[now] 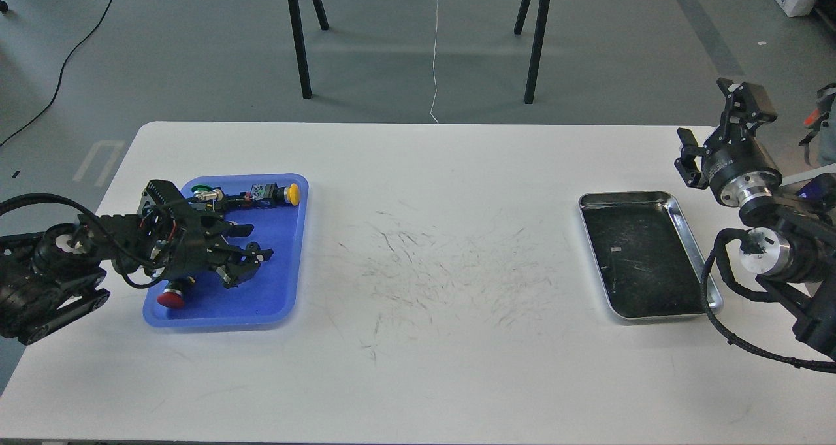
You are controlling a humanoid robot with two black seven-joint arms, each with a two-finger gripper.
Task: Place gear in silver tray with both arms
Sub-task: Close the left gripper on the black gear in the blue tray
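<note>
**Two grippers on station, gear not yet in silver tray**

Nearest item: the blue tray (261, 311), at the table's left end, holding a red-capped push button (171, 298) at its near-left corner. Just behind that, the left gripper (250, 266) sits low over the tray floor, fingers pointing right. Its jaws read as one dark mass against the blue; I cannot tell whether they are parted or closed on anything. The gear itself cannot be made out; in my judgement it lies in the blue tray, under or between those fingers.

Further back in the blue tray: a yellow-capped button (293, 193) and a green-capped part (201, 187).

At the table's right end, well apart, the silver tray (692, 230) shows only a dark scratched bottom, with no gear in it. Beyond it the right gripper (715, 130) hangs raised above the far-right corner, jaws spread and empty.

Handling assessment: a gear is likely small, rigid and dense, and not fragile. Toothed edges give purchase; flat faces may slip. Recommend pinching across the rim, low and square, since its thin profile sits close to the tray floor.
</note>
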